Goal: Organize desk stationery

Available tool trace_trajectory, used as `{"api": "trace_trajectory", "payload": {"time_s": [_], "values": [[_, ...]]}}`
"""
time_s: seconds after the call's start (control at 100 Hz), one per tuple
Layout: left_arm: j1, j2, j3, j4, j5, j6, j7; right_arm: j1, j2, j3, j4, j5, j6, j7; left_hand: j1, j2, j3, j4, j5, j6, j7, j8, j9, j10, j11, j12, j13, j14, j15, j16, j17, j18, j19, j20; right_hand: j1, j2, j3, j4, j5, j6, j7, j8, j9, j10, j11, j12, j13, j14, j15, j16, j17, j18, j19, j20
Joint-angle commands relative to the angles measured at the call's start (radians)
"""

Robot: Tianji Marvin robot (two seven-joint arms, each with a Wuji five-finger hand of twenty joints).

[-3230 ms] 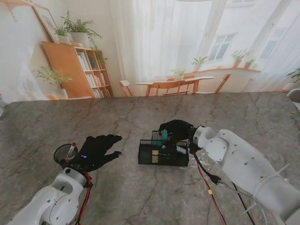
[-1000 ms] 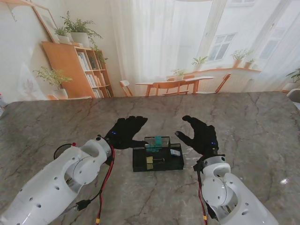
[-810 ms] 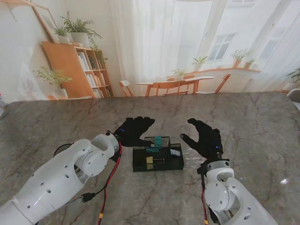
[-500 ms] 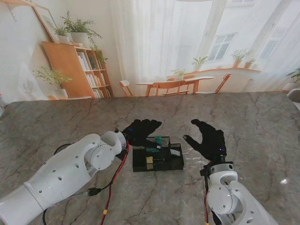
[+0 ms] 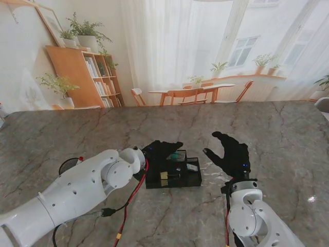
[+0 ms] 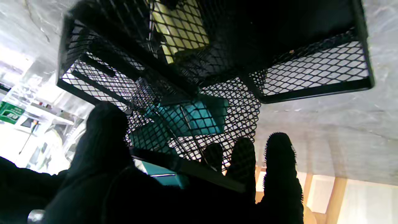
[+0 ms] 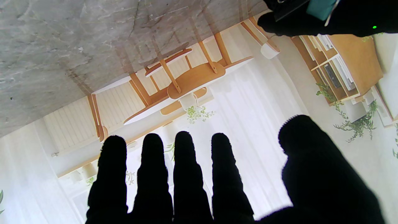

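A black mesh desk organizer [image 5: 175, 177] stands in the middle of the table. It holds a teal item [image 5: 179, 155], a yellow binder clip [image 5: 163, 176] and a small white eraser [image 5: 192, 167]. My left hand [image 5: 162, 151] lies over the organizer's far left corner. In the left wrist view the organizer's rim [image 6: 189, 169] runs between the thumb [image 6: 105, 130] and the other fingers [image 6: 278, 155], close to the teal item [image 6: 192, 116]; whether they press on it is unclear. My right hand [image 5: 232, 154] hovers to the right of the organizer, fingers [image 7: 183, 161] spread, holding nothing.
A round black mesh pen cup [image 5: 68, 166] with a red-capped pen [image 5: 79, 159] stands at the left, partly hidden behind my left arm. Red and black cables hang under both forearms. The marble table top [image 5: 267, 128] stretches far beyond the organizer.
My left hand has swept from beside the pen cup to the right, onto the organizer's far left corner. My right hand pulled off the organizer and now hovers open to its right.
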Motion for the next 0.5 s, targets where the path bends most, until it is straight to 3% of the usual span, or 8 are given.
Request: {"api": "trace_trajectory", "payload": {"time_s": [0.0, 0.05, 0.12, 0.23, 0.25, 0.28, 0.38, 0.49], "values": [[-0.004, -0.012, 0.007, 0.025, 0.006, -0.011, 0.011, -0.004, -0.004, 0.0, -0.002, 0.005, 0.001, 0.009, 0.084, -0.044, 0.005, -0.036, 0.038, 0.006, 0.041, 0.056, 0.066, -0.036, 0.04, 0.066, 0.051, -0.028, 0.058, 0.071, 0.038, -0.06, 0.088, 0.066, 0.004, -0.003, 0.005, 0.033, 0.009, 0.001, 0.003, -0.007, 0.007, 0.001, -0.008, -0.001, 0.006, -0.017, -0.017, 0.011, -0.014, 0.008, -0.016, 0.013], [-0.008, -0.015, 0.013, 0.038, 0.019, -0.023, 0.029, -0.003, -0.004, -0.001, -0.002, 0.006, 0.003, 0.008, 0.142, -0.051, 0.004, -0.036, 0.103, -0.014, 0.076, 0.097, 0.128, -0.062, 0.086, 0.137, 0.104, -0.041, 0.123, 0.139, 0.087, -0.111, 0.155, 0.103, 0.004, -0.002, 0.005, 0.033, 0.008, 0.003, 0.002, -0.007, 0.009, 0.001, -0.008, 0.0, 0.007, -0.017, -0.016, 0.012, -0.014, 0.008, -0.016, 0.014], [-0.016, -0.017, 0.02, 0.053, 0.035, -0.04, 0.045, -0.003, -0.005, -0.001, -0.002, 0.009, 0.004, 0.009, 0.204, -0.056, 0.004, -0.038, 0.207, -0.096, 0.135, 0.16, 0.217, -0.114, 0.16, 0.21, 0.189, -0.065, 0.206, 0.206, 0.158, -0.185, 0.22, 0.124, 0.004, -0.001, 0.004, 0.033, 0.01, 0.001, 0.003, -0.007, 0.009, 0.002, -0.008, 0.001, 0.006, -0.017, -0.016, 0.012, -0.014, 0.008, -0.016, 0.015], [-0.023, -0.017, 0.025, 0.064, 0.048, -0.046, 0.054, -0.002, -0.005, -0.002, -0.001, 0.013, 0.005, 0.01, 0.307, -0.057, 0.003, -0.049, 0.369, -0.193, 0.268, 0.303, 0.327, -0.173, 0.292, 0.266, 0.29, -0.074, 0.323, 0.269, 0.243, -0.234, 0.309, 0.14, 0.002, 0.003, 0.003, 0.033, 0.01, 0.002, 0.003, -0.007, 0.01, 0.003, -0.008, 0.002, 0.007, -0.016, -0.016, 0.013, -0.014, 0.009, -0.015, 0.017], [-0.022, -0.018, 0.024, 0.066, 0.052, -0.047, 0.06, -0.002, -0.005, -0.003, -0.001, 0.013, 0.005, 0.01, 0.354, -0.097, 0.001, -0.062, 0.392, -0.218, 0.315, 0.4, 0.353, -0.184, 0.328, 0.348, 0.31, -0.075, 0.353, 0.28, 0.262, -0.241, 0.333, 0.139, 0.003, 0.004, 0.003, 0.033, 0.01, 0.002, 0.003, -0.007, 0.01, 0.002, -0.008, 0.002, 0.007, -0.017, -0.016, 0.014, -0.014, 0.009, -0.015, 0.017], [-0.021, -0.018, 0.021, 0.068, 0.059, -0.05, 0.068, -0.001, -0.006, -0.003, -0.001, 0.014, 0.005, 0.01, 0.407, -0.14, 0.001, -0.07, 0.412, -0.253, 0.391, 0.435, 0.419, -0.203, 0.306, 0.468, 0.342, -0.079, 0.386, 0.291, 0.288, -0.247, 0.361, 0.14, 0.002, 0.005, 0.002, 0.033, 0.01, 0.003, 0.003, -0.007, 0.011, 0.002, -0.008, 0.003, 0.006, -0.016, -0.016, 0.014, -0.014, 0.01, -0.015, 0.017], [-0.018, -0.009, 0.009, 0.062, 0.084, -0.065, 0.071, -0.001, -0.006, -0.003, -0.001, 0.015, 0.003, 0.009, 0.47, -0.146, 0.02, -0.072, 0.454, -0.317, 0.565, 0.383, 0.585, -0.245, 0.202, 0.552, 0.42, -0.095, 0.437, 0.285, 0.352, -0.257, 0.405, 0.139, 0.003, 0.007, 0.001, 0.033, 0.012, 0.004, 0.004, -0.007, 0.011, 0.003, -0.008, 0.003, 0.007, -0.016, -0.016, 0.015, -0.013, 0.01, -0.015, 0.018], [-0.01, 0.011, -0.016, 0.047, 0.12, -0.098, 0.061, 0.0, -0.006, -0.003, 0.0, 0.017, 0.002, 0.009, 0.471, -0.153, 0.042, -0.068, 0.457, -0.332, 0.637, 0.3, 0.619, -0.254, 0.18, 0.533, 0.448, -0.106, 0.438, 0.273, 0.377, -0.26, 0.41, 0.134, 0.003, 0.009, -0.001, 0.033, 0.014, 0.005, 0.004, -0.007, 0.013, 0.004, -0.008, 0.004, 0.008, -0.016, -0.015, 0.016, -0.015, 0.011, -0.015, 0.019]]}}
